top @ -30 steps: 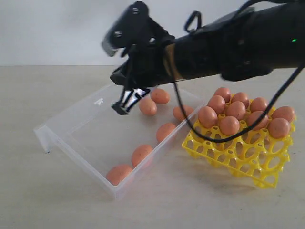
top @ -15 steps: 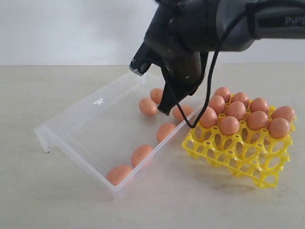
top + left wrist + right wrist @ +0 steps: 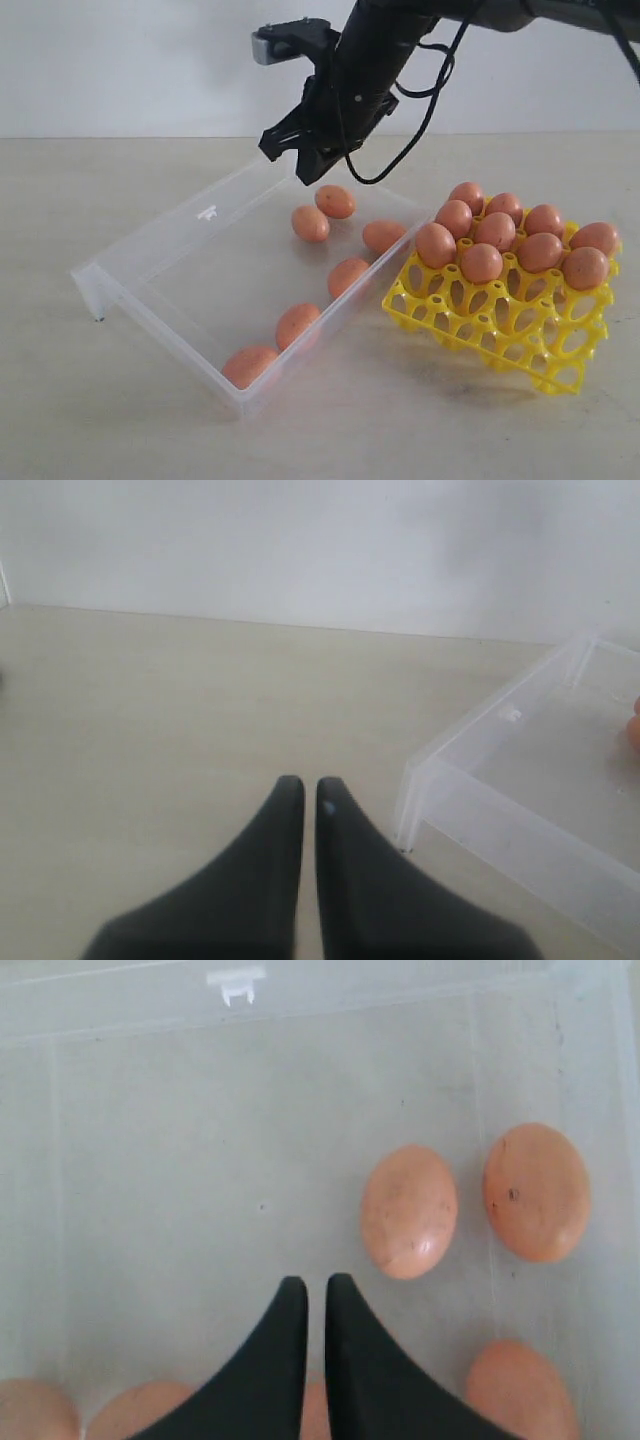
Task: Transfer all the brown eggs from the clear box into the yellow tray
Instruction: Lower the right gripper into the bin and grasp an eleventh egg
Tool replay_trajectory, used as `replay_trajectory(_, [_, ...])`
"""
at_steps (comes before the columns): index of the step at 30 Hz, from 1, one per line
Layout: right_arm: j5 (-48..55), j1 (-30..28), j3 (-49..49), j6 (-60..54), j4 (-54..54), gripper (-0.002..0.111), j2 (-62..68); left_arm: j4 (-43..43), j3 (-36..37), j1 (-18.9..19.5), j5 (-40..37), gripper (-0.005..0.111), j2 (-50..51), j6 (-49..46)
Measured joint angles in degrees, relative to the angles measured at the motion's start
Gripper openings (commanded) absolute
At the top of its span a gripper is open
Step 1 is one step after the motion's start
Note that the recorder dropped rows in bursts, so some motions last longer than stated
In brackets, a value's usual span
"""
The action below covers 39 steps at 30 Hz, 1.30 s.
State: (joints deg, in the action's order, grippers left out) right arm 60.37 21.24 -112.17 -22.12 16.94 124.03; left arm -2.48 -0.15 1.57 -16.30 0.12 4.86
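Soft, even light; left hand (image 3: 308, 786) blurred near the lens (faint shadows).

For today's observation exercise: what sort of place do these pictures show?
Probably a robotics lab bench: a plain beige table against a blank white wall, a black robot arm, and the clear box and yellow tray set out.

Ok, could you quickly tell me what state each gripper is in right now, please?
Left gripper: closed, holding nothing.
Right gripper: closed, holding nothing, over the clear box.
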Motion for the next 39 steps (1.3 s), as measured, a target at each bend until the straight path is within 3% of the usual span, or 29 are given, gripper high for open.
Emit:
replay_trajectory(5, [-7.2, 0.0, -0.3, -6.6, -0.3, 0.046, 2.6, 0.0, 0.0, 0.0, 0.0, 0.004, 0.0, 0.0])
replay_trajectory(7, [-8.8, 0.0, -0.3, -7.7, -1.7, 0.056, 3.8, 0.0, 0.0, 0.0, 0.0, 0.004, 0.0, 0.0])
replay_trajectory(22, [-16.1, 0.1, -0.4, -8.7, -6.1, 0.058, 13.0, 0.0, 0.0, 0.0, 0.0, 0.004, 0.0, 0.0])
replay_trajectory(25, [-16.4, 0.1, -0.4, -8.2, -6.2, 0.046, 15.0, 0.0, 0.0, 0.0, 0.0, 0.004, 0.0, 0.0])
replay_trajectory(29, [-16.9, 0.1, -0.8, -6.8, -6.0, 0.000, 15.2, 0.0, 0.0, 0.0, 0.0, 0.004, 0.0, 0.0])
replay_trajectory(39, [-10.0, 0.1, -1.1, -2.4, -6.5, 0.000, 13.6, 0.0, 0.0, 0.0, 0.0, 0.004, 0.0, 0.0])
